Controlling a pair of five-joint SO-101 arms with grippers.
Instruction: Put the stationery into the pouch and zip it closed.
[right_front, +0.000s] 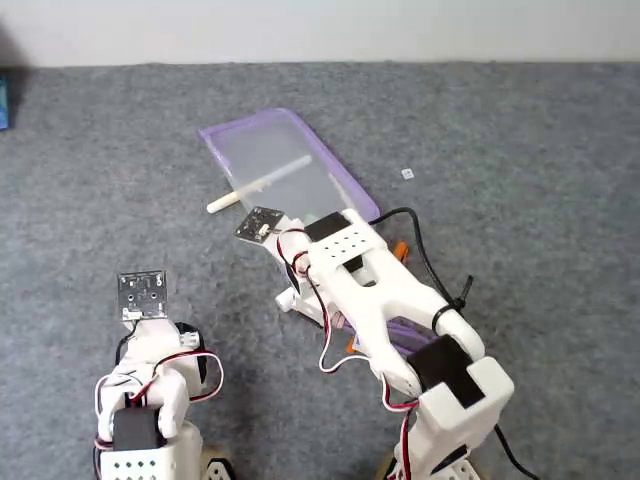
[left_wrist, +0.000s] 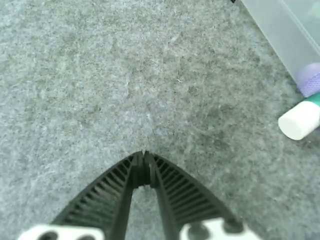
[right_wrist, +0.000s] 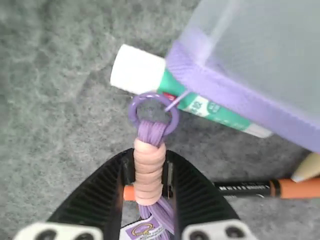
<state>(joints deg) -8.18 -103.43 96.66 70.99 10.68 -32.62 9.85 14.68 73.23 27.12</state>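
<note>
Pouch cord in right tool

We can't see the near end of the pouch, the right arm covers it; the orange pen runs off-frame.

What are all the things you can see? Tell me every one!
Translucent plastic pouch with purple edging: one, clear and purple, middle of the grey felt mat.
Glue stick: one, green with white cap, cap end poking out from the pouch's edge.
Plastic pen: one, orange and black, beside the pouch.
Beaded zipper pull: one, purple cord with pink beads, in the right gripper.
Small scrap: one, white, right of the pouch.
Left gripper: one, black, shut, over bare mat.
Right gripper: one, black, shut on the zipper pull.
</note>
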